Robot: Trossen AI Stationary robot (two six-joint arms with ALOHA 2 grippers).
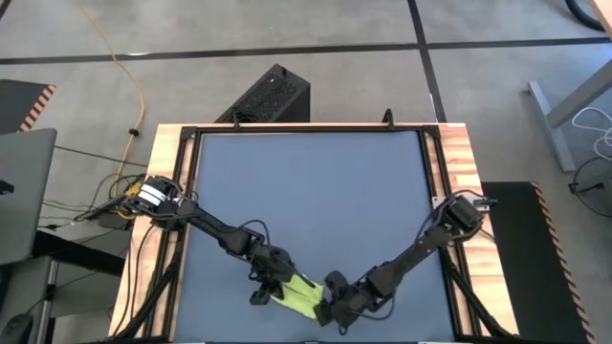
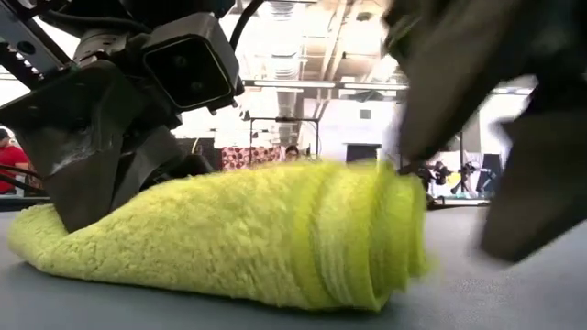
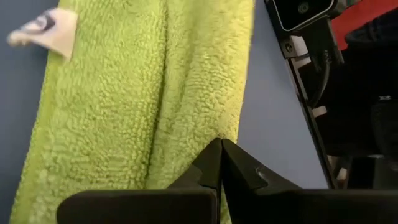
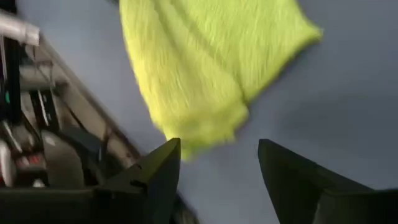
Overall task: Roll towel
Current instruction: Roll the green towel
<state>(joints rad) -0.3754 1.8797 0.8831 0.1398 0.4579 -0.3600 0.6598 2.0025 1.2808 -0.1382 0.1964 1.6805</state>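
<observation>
From above, the towel is lying at about 6 o'clock on the dark blue-grey mat, close to the near edge of the bench. The left gripper is sitting at the towel's 9 o'clock end and the right gripper at its 4 o'clock end, both arms slanting in from the bench sides. A black box is standing on the floor beyond the far edge, and a yellow cable is trailing across the floor toward 10 o'clock.

At table height, the towel is filling the middle, flat at its 9 o'clock side and wound into a layered roll at its 3 o'clock side. The left gripper is pressing on the flat end, its camera housing blocking much of the room behind. The right arm's blurred dark bulk is crowding the 2 o'clock corner beside the rolled end. A person in red is showing far back at 9 o'clock.

In the left wrist picture, the fingers are meeting tip to tip on the edge of the towel; a white label is sticking out from the cloth.

In the right wrist picture, the fingers are standing wide apart, holding nothing, with the towel just ahead of them on the mat.
</observation>
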